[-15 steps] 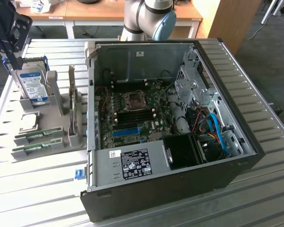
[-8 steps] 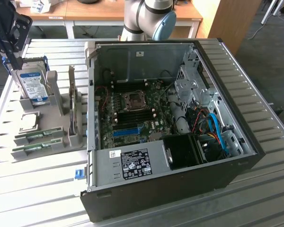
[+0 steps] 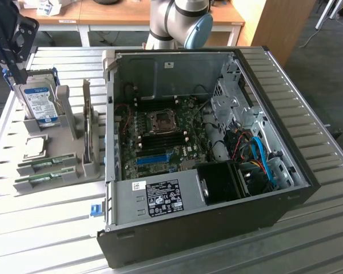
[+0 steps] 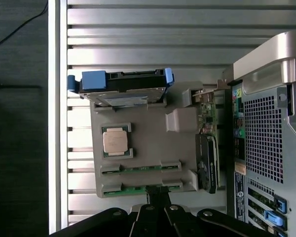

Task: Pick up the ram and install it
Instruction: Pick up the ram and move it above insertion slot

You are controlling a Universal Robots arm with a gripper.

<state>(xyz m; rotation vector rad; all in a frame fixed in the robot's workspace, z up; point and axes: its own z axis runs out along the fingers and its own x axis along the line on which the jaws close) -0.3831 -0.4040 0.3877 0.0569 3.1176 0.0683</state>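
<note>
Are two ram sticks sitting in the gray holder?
Yes. One ram stick and a second ram stick lie in the gray holder.

Green with small dark chips: the two thin, flat ram sticks (image 4: pixel 140 169). Pale grey: the moulded plastic holder tray (image 4: pixel 148 148). Silver edged in green: the square metal processor chip (image 4: pixel 114 140). Bright blue: the plastic hard-drive caddy (image 4: pixel 121 79). Light silver ribbed stripes: the slatted metal table (image 4: pixel 163 44). Black outside, bare grey inside: the open steel computer case (image 3: pixel 217 228).

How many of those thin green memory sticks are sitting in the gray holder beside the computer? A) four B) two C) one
B: one ram stick and a second ram stick lie side by side in the gray holder.
</note>
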